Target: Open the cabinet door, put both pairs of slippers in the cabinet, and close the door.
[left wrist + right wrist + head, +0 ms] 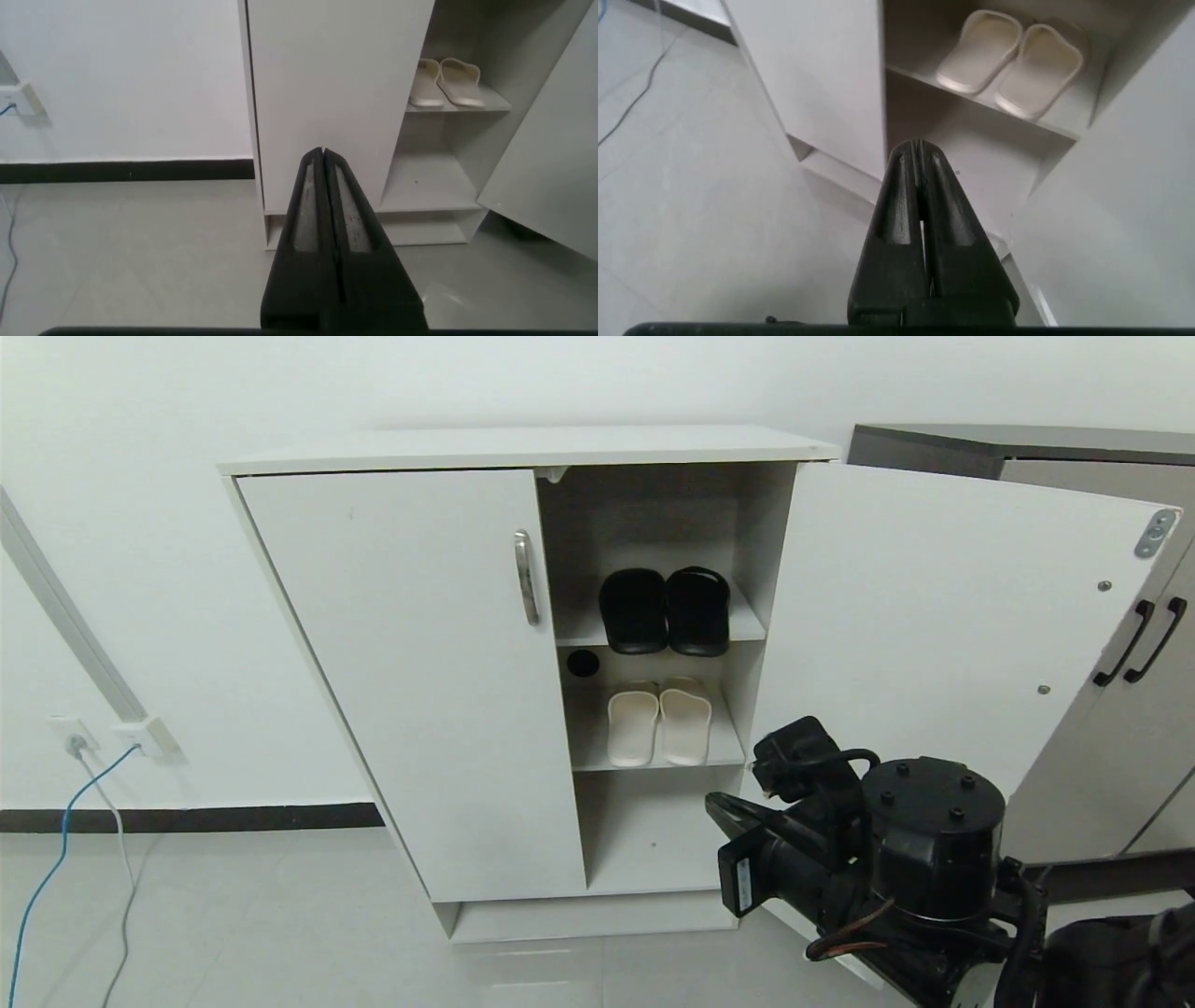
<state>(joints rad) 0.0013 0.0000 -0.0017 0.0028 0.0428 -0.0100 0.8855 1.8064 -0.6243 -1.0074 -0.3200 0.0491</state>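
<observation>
Inside the cabinet (392, 663), right door (934, 616) open, black slippers (665, 611) on upper shelf (577, 637), cream slippers (659, 726) one below, left hand (322, 154) and right hand (920, 147) closed, empty, seemingly touching nothing.

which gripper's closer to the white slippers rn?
Right. The right gripper hangs close in front of the white slippers, aimed just below them; the left gripper is farther back, facing the closed door.

Bright even light, soft shade inside the cabinet (644, 523), faint floor (280, 933) glare.
</observation>
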